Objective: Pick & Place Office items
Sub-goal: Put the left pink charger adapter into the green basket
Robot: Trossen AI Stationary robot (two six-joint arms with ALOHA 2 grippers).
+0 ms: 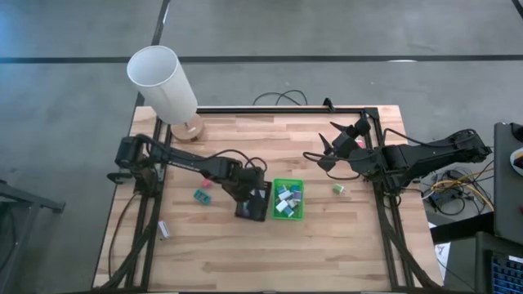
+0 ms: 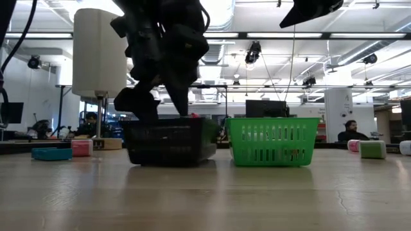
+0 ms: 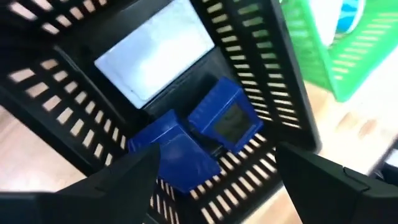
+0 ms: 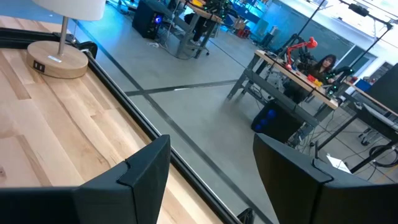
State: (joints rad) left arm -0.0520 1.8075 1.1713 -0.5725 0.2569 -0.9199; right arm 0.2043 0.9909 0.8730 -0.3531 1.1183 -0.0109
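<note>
Hovering with fingers apart over black slotted plastic tray (image 3: pixel 273 81): left gripper (image 3: pixel 214 180). Inside, chunky dark-blue blocks (image 3: pixel 205 134), likely light, stiff; best pinched across edges. At three o'clock, bright green basket (image 1: pixel 288 199). Right gripper (image 1: pixel 333 149) parked, fingers apart.

This is a large open robotics lab or workshop. A butcher-block wooden table (image 1: pixel 270 245) stands on a bare grey concrete floor (image 1: pixel 65 122) crossed by dark lines. Far behind the table, the low view shows long ceiling strip lights (image 2: pixel 276 35), hanging cables, white columns (image 2: pixel 334 112) and rows of benches with monitors (image 2: pixel 263 108). People sit at far workstations, one on the right (image 2: pixel 349 130). The right wrist view shows metal-framed desks (image 4: pixel 292 78) loaded with equipment, including a red robot arm (image 4: pixel 298 46).
</note>
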